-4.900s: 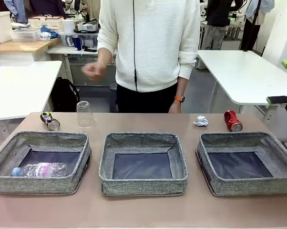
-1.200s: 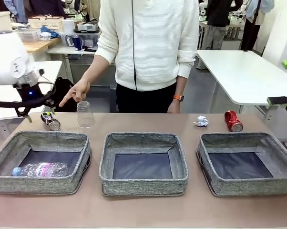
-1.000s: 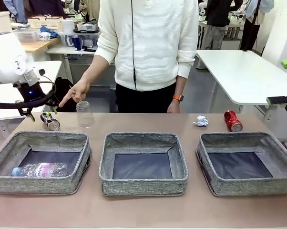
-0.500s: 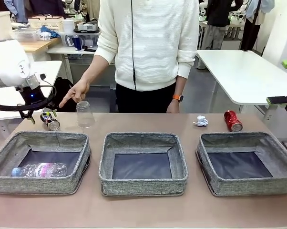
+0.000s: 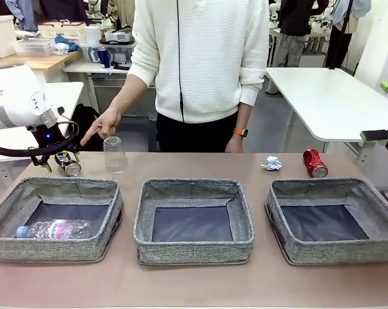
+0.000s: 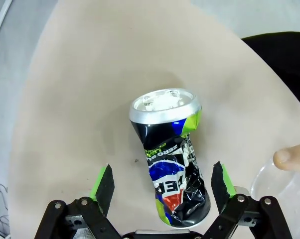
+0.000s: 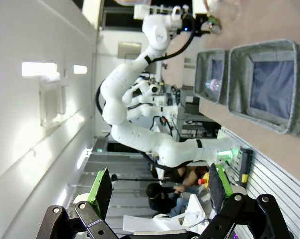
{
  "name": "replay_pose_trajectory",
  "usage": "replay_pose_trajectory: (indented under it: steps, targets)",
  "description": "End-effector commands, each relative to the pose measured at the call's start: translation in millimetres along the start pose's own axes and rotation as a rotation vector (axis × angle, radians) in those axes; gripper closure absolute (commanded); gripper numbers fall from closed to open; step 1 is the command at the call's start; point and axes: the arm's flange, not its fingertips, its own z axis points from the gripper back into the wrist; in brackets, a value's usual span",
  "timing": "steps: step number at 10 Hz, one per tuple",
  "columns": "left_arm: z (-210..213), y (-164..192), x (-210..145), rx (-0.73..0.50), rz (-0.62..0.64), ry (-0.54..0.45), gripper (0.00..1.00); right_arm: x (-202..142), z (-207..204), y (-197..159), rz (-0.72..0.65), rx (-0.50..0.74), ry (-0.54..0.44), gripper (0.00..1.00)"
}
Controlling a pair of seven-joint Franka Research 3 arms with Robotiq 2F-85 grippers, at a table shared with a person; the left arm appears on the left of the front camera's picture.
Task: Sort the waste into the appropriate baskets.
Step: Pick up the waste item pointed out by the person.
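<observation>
Front view, and the left gripper [image 5: 60, 161] hung low at the left edge of the frame, over the crushed dark can [image 5: 69, 167] on the tan table [image 5: 194, 283]. Just beside it, to the right in the picture, stood the clear plastic cup [image 5: 114, 154], upside down, with the person's hand [image 5: 102, 123] above it, forefinger pointing down and to the left.

Left wrist view told it best: the green pads stood wide apart, one on each side of the can, with bare table showing between each pad and the dented metal. The can lay on its side, silver end toward the top of the frame. A fingertip and the cup's rim peeked in at the right edge.

Across the front view's lower half sat the three grey baskets in a row. The left basket [image 5: 52, 248] held the clear plastic bottle with the pink label [image 5: 55, 228], lying on its side. The middle basket [image 5: 194, 248] and the right basket [image 5: 336, 252] showed dark bases. Behind the right one, the crumpled white paper ball [image 5: 271, 163] and the crushed red can [image 5: 314, 162] lay near each other on the table.

Right wrist view: the right gripper [image 7: 158, 185] pointed off toward the room, fingers spread wide with nothing between them.
</observation>
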Motion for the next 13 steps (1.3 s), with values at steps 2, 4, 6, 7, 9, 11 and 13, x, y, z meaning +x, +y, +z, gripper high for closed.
replay_pose_trajectory:
  steps: [2, 4, 6, 7, 9, 11, 13]
  targets:
    - [-0.7, -2.3, 3.3, 0.001, 0.005, -0.014, 0.00, 0.2, -1.4, 6.3, -0.015, 0.013, -0.007, 0.00]
    - [-3.7, -1.0, 0.9, 0.018, 0.006, -0.027, 0.60, 0.2, -1.4, 6.3, -0.015, 0.013, -0.007, 0.00]
    - [-3.0, 0.9, -2.0, 0.002, 0.020, -0.038, 1.00, 0.2, -1.4, 6.3, -0.015, 0.013, -0.007, 0.00]
    - [-3.1, -0.4, -4.3, 0.011, 0.019, -0.062, 0.66, 0.2, -1.4, 6.3, -0.015, 0.013, -0.007, 0.00]
    - [-3.7, -2.9, -2.9, 0.023, 0.019, -0.065, 1.00, 0.2, -1.4, 6.3, -0.015, 0.013, -0.007, 0.00]
    - [-3.3, -2.9, -1.8, 0.026, 0.020, -0.065, 1.00, 0.2, -1.4, 6.3, -0.015, 0.013, -0.007, 0.00]
    - [-2.6, -1.2, -2.5, 0.026, 0.032, -0.068, 1.00, 0.2, -1.4, 6.3, -0.015, 0.013, -0.007, 0.00]
